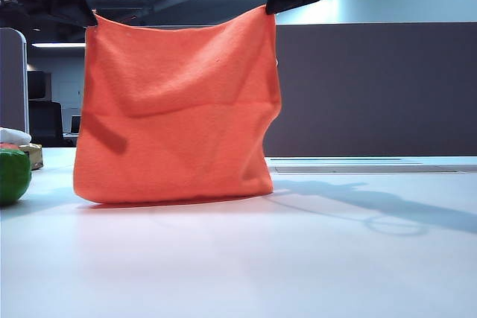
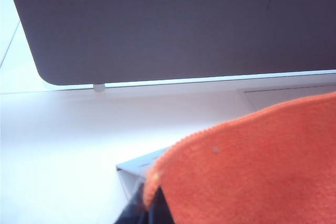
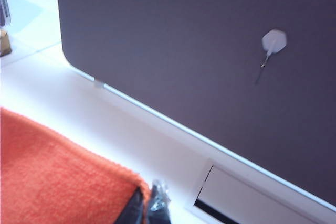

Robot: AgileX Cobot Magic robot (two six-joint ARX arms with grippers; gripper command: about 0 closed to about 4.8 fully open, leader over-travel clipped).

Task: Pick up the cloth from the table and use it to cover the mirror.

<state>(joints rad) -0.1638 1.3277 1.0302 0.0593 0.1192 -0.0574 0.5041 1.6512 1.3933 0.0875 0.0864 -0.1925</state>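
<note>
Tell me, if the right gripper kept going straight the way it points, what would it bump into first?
Probably the grey-brown partition behind the table. The right gripper, shut on a corner of the orange cloth, faces that wall in its wrist view, with nothing visible in between, though depth is hard to judge.

Cloth: you see it hanging upright, its lower edge touching the bench.
Left claw: at the cloth's upper left corner, clamped on it.
Right claw: at the cloth's upper right corner, clamped on it.
Round object: left of the cloth, on the bench.
Partition: behind the cloth, to your right.
Mirror: its corner shows just under the cloth's edge in the left wrist view.
</note>
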